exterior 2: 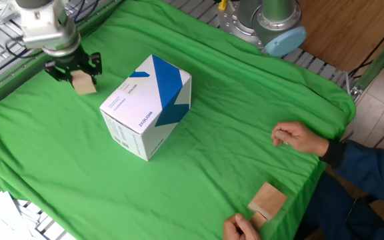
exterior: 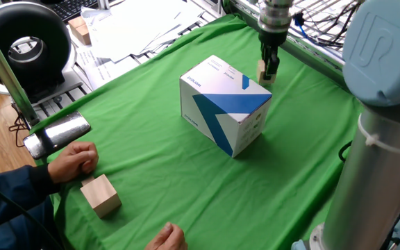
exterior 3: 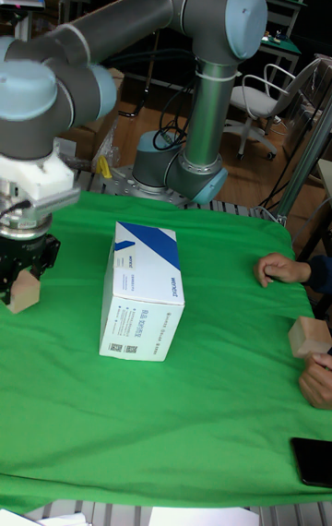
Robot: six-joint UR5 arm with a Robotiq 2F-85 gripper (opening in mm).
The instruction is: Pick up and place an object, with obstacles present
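Note:
The small tan wooden cube (exterior 2: 84,85) is at the far corner of the green cloth, behind the big white box with blue triangles (exterior 2: 145,107). My gripper (exterior 2: 78,75) is shut on the cube, its dark fingers on either side. In one fixed view the cube (exterior: 262,70) peeks out beside a finger of the gripper (exterior: 268,72), just past the box (exterior: 224,104). The tall fixed view has the gripper (exterior 3: 22,286) and cube (exterior 3: 27,294) left of the box (exterior 3: 143,300). The cube looks slightly raised off the cloth.
A larger pale wooden block (exterior: 101,195) lies at the cloth's near edge between a person's hands (exterior: 71,161). Papers (exterior: 137,28) and a black round device (exterior: 26,45) sit beyond the cloth. The arm's base (exterior 2: 272,23) stands at the opposite edge.

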